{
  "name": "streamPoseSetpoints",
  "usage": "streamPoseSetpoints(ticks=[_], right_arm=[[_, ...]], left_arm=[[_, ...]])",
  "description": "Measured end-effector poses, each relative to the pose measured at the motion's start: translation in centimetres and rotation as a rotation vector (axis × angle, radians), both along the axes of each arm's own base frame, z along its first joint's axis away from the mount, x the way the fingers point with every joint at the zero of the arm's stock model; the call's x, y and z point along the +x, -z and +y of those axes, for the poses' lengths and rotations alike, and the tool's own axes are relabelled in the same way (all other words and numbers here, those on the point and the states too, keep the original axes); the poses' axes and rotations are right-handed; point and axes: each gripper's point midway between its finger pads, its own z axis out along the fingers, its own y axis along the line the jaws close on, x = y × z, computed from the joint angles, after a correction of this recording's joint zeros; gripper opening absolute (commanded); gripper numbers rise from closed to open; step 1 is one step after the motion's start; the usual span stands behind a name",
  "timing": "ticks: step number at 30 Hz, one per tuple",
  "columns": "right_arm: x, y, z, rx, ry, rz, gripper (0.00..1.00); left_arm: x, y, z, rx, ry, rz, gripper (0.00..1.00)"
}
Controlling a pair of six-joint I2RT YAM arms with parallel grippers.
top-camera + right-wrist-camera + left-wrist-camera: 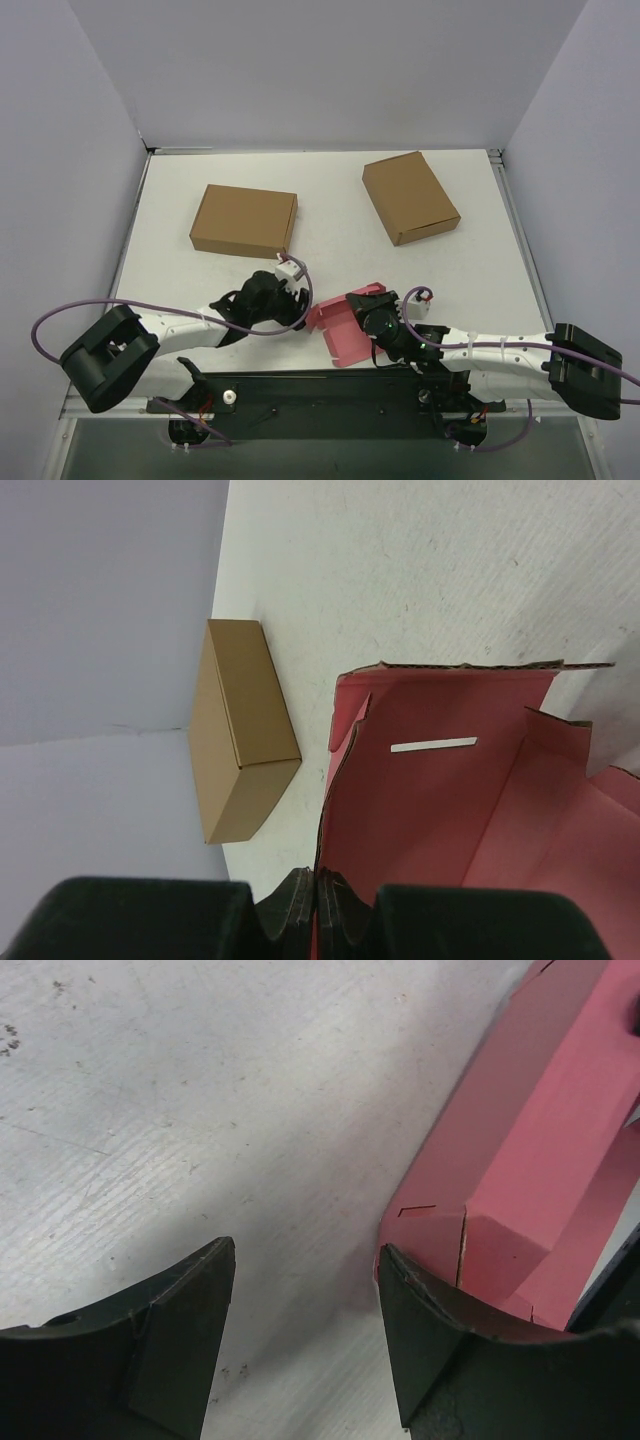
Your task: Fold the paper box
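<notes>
**Box (340, 335) half-erected at lower centre of the overhead view; side walls being raised.**
Left gripper (305, 1300) sits just left of the box with its jaws well apart. Only bare table (200, 1110) lies between them, and one finger (420, 1340) touches the box's near corner. The box is partly formed, its slotted wall upright and the top open. Right gripper (318, 905), at lower centre of its wrist view, is closed and pinches the edge of a wall. Judgement: the next move calls for the left gripper to push the loose side wall inward while the right steadies the box.
</notes>
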Motion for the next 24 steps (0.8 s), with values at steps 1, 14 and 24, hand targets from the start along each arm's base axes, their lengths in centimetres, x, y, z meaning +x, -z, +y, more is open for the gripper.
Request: streamPoseSetpoints(ticks=[1,14,24], right_arm=[[0.0,0.0,0.0,-0.001,0.000,0.000,0.00],[-0.2,0.8,-0.2,-0.029,0.002,0.011,0.00],[-0.3,0.9,-0.3,-0.034,0.011,0.009,0.00]], left_arm=[[-0.2,0.0,-0.2,-0.002,0.008,-0.001,0.68],[-2.0,-0.1,-2.3,-0.010,0.073,-0.023,0.68],[-2.4,-1.3,-1.8,-0.043,0.062,-0.071,0.67]])
